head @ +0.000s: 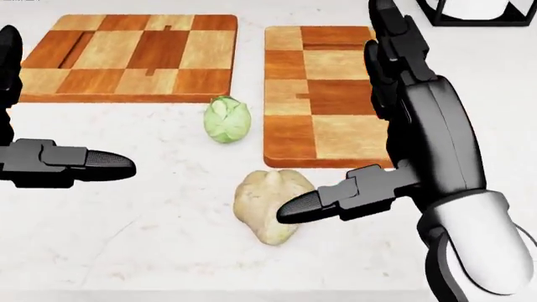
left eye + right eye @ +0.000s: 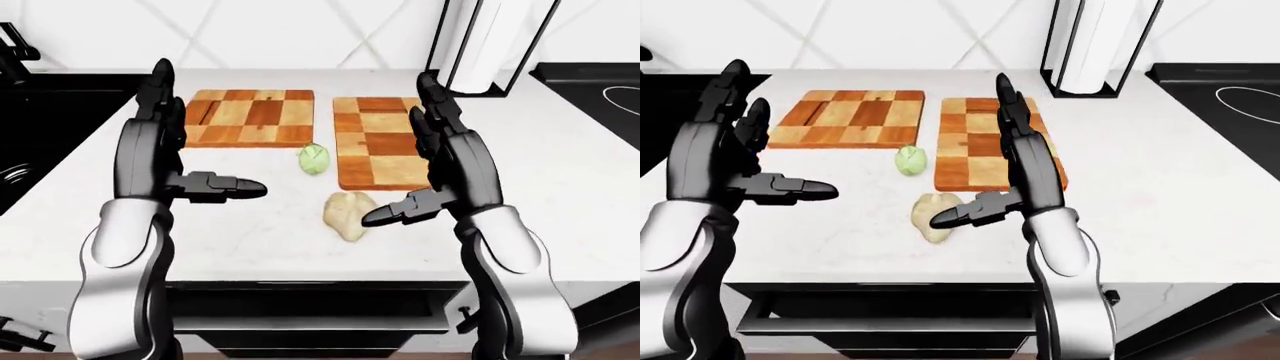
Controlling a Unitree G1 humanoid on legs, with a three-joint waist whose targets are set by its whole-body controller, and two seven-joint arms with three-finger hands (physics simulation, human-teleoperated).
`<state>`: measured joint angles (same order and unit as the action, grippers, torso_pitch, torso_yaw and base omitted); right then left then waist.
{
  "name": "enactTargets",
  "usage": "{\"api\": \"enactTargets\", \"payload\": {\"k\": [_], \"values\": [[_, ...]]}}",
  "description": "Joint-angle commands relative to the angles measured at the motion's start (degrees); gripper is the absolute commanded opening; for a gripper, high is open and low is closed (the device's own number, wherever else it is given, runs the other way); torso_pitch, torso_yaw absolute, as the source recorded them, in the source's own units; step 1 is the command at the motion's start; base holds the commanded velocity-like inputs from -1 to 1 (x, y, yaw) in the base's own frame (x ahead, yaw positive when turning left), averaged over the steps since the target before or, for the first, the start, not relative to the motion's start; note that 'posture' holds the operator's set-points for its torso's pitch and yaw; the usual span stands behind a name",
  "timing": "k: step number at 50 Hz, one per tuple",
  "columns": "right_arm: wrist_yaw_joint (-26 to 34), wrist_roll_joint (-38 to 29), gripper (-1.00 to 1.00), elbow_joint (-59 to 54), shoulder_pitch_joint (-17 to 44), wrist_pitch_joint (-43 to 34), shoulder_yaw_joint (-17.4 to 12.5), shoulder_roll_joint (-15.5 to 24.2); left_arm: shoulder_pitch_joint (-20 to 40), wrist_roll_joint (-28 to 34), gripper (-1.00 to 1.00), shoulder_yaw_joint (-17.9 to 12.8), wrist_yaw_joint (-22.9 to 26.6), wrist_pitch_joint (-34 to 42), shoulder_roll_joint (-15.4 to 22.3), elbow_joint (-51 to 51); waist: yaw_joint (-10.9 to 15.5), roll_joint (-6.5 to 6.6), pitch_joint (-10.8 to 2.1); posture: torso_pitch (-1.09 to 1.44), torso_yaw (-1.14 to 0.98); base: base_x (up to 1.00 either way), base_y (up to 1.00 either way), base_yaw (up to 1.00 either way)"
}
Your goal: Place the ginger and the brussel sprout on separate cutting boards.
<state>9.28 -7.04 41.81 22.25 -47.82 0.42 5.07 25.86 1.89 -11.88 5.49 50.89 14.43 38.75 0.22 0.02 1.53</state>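
Two robot hands hover over a white counter (image 1: pixel 126 239), both w/ fingers spread, grasping nothing: left hand (image 2: pixel 160 150) at left, right hand (image 1: pixel 411 132) at right. Btwn them, left to right: wide cutting board (image 1: pixel 126 56), brussel sprout (image 1: pixel 226 119) and ginger (image 1: pixel 270 204) both on bare counter, then tall cutting board (image 1: pixel 323 94). Right thumb hangs over the ginger; contact unclear.
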Motion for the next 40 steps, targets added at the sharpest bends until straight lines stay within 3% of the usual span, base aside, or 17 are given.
{"api": "enactTargets", "payload": {"k": [1,24,30,31,40], "values": [[0.9,-1.6,1.00,1.3,1.0,1.8,0.3,0.1,1.4,0.2,1.00,-0.3,0.1,-1.6,0.5,1.6,-0.1,0.36,-1.17,0.00,0.00,0.00,0.00,0.00],[15.6,-18.0,1.00,2.9,1.9,-2.3,7.7,-3.1,1.4,0.4,1.00,-0.8,0.4,-1.4,0.6,1.9,-0.2,1.07,-1.22,0.00,0.00,0.00,0.00,0.00],[18.6,-21.3,1.00,1.2,1.1,0.2,8.7,-4.6,1.2,0.4,1.00,-0.6,0.3,-1.7,0.5,1.6,-0.3,1.24,-1.16,0.00,0.00,0.00,0.00,0.00],[18.8,-22.0,1.00,-0.7,0.2,1.8,10.2,-4.8,1.0,0.4,1.00,-0.6,0.3,-1.7,0.4,1.9,-0.3,1.26,-1.16,0.00,0.00,0.00,0.00,0.00],[23.2,-26.5,1.00,-1.4,-0.1,2.7,10.5,-6.7,1.7,0.1,1.00,-0.9,0.1,-1.4,0.7,1.6,-0.4,1.46,-1.16,0.00,0.00,0.00,0.00,0.00]]}}
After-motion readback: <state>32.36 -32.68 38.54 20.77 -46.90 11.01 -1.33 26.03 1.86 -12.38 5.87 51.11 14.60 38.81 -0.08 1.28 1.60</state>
